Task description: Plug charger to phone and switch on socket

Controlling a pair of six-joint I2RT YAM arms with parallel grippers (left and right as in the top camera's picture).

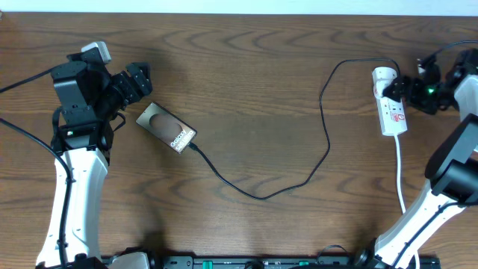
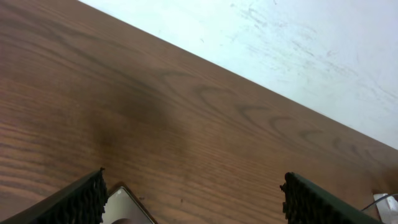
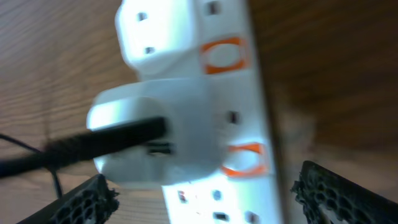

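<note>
Dark wood-grain table (image 1: pixel 246 82) carries everything, and trouble would most likely start at the power strip (image 1: pixel 393 112). The right gripper (image 3: pixel 208 198) hangs close to the strip, jaws spread wide with nothing between them, so pressing a switch looks like the step left. The strip is light and lies loose. A push landing off the switch or at a slant could skid or tip it, tugging the adapter (image 3: pixel 149 134) seated in its face. A finger catching the black cable (image 1: pixel 261 196) where it leaves the adapter could work the plug loose. From the strip the cable runs in a slack loop to the phone (image 1: pixel 166 128), which lies flat well apart from the strip on the left arm's side. The tip meets the phone's end nearer the strip and looks plugged in, though the joint is too small to be sure. The left gripper (image 2: pixel 196 200), farther from the strip than the phone is, is spread open and empty; a drift could nudge the phone and strain that joint. The strip is smooth white plastic, long and narrow, with orange-red rings (image 3: pixel 221 53) on its face and a white cord (image 1: pixel 399 172) trailing from one end. The adapter is a rounded pale block, the cable thin and limp, the phone a glossy silver slab with a rounded brown patch, the finger pads (image 3: pixel 348 199) black and ribbed.
</note>
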